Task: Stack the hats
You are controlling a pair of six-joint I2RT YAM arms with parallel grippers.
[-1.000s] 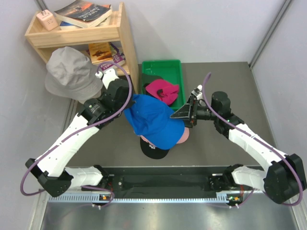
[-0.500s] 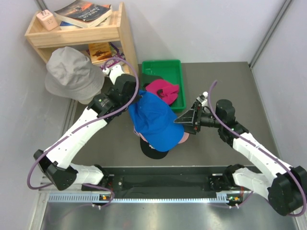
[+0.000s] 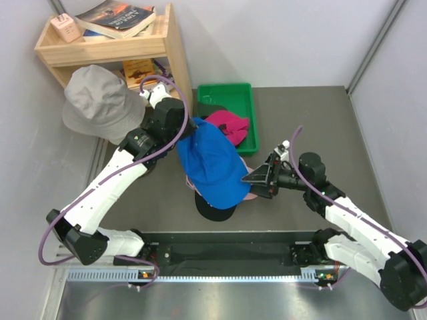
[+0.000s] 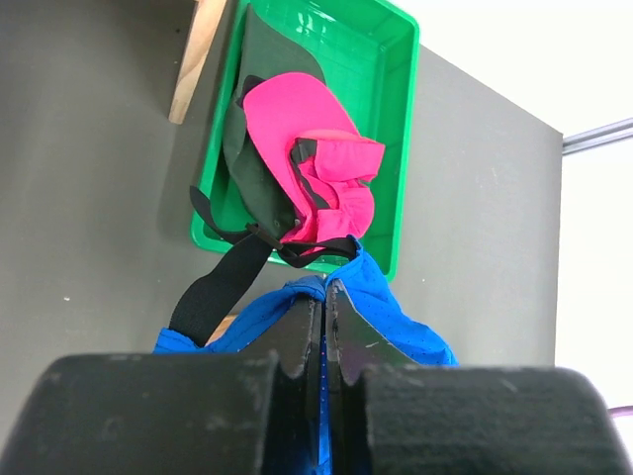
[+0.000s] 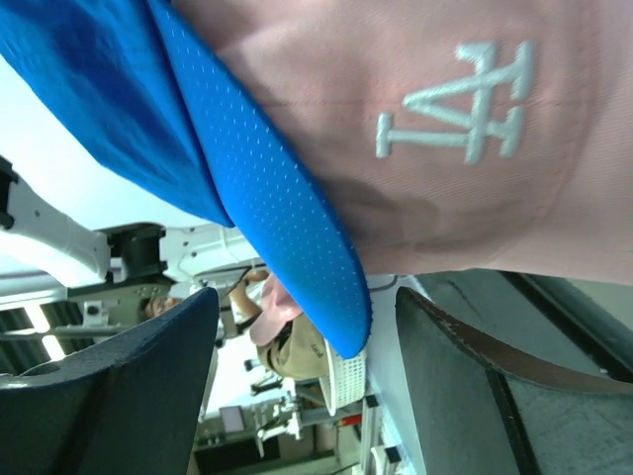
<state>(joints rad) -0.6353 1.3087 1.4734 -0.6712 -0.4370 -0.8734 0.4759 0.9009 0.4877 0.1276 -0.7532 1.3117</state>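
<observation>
Part open beside the caps is the right end effector (image 3: pixel 250 180); the bright blue fabric cap (image 3: pixel 212 163), clenched by the left end effector (image 4: pixel 323 297), could be dragged off the pink fabric cap (image 5: pixel 445 198) if lifted unreleased.

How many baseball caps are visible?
5: blue cap atop pink cap and black cap mid-table; magenta cap and dark green cap in the tray. Others may be hidden.
</observation>
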